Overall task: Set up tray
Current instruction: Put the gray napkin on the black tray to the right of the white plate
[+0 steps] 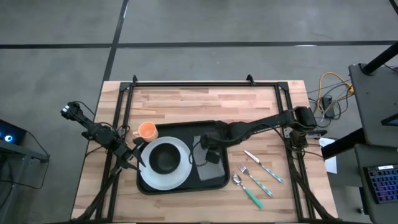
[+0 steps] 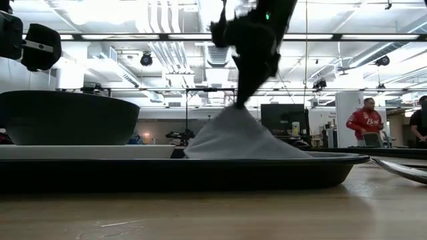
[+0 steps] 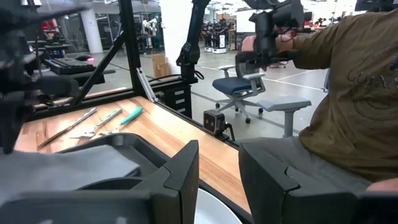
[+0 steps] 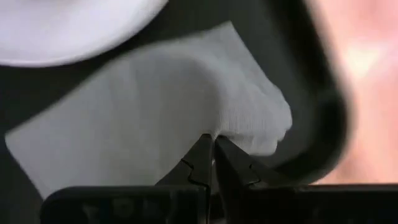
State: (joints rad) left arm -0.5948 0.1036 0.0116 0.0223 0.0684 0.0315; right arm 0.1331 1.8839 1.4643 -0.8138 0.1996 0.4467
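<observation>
The black tray (image 1: 214, 175) lies mid-table. On its left half a white plate (image 1: 158, 180) carries a black bowl (image 1: 163, 159). A grey napkin (image 1: 203, 148) rests on the tray's right half; in the low view, napkin (image 2: 233, 140) is pulled up into a tent with its base on the tray (image 2: 200, 175). My right gripper (image 1: 211, 153) is above it, shut on its peak. My left gripper (image 1: 134, 154) hovers open at the plate's left edge, touching nothing; its fingers (image 3: 186, 168) stand apart in its wrist view. My right gripper (image 4: 213, 144) pinches a raised fold of the napkin (image 4: 217, 127) between its two fingertips, coming from above and pointing down. The pinched peak (image 2: 237, 108) is lifted, while the napkin's spread lower edges stay on the tray.
An orange cup (image 1: 147, 130) stands in the tray's far left corner. A knife (image 1: 264, 165), fork (image 1: 255, 180) and green-handled spoon (image 1: 247, 191) lie on the wood right of the tray. A seated person (image 3: 348, 93) is beyond the table's near edge.
</observation>
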